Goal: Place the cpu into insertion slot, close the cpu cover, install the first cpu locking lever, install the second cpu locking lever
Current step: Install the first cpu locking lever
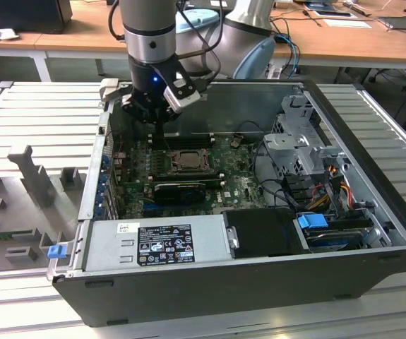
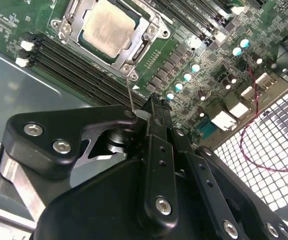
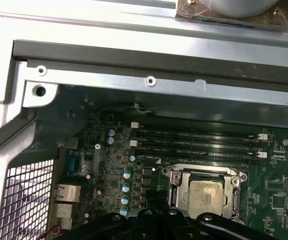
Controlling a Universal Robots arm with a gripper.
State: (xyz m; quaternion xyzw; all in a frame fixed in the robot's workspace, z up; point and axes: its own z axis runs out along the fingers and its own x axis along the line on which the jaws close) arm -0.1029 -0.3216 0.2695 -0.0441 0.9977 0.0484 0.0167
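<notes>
Nearest in the exterior view, the open computer case (image 1: 372,279) lies on a slatted metal counter (image 1: 33,113). A silver power supply (image 1: 157,244) sits along the case's near wall. Behind it, the long black finned card (image 1: 178,189) crosses the green circuit board (image 1: 234,187).

Just past the card sits the insertion slot (image 3: 204,173). The cpu (image 2: 108,27) lies flat in it, pale face up. The cpu cover (image 2: 146,37) is down around the chip, framing it in its window.

A thin locking lever (image 2: 130,92) rises from the socket's corner and stands clear of the board. Its free end meets the tip of the pincer (image 2: 153,102). The pincer is pressed together, its black fingers (image 2: 156,150) converging to a point. Whether the lever is clamped or only touched, I cannot tell.

In the exterior view the pincer hangs over the memory slots (image 1: 188,138) on the far side of the socket. The arm (image 1: 150,42) rises above it, and wooden desks (image 1: 344,39) stand beyond the case.
</notes>
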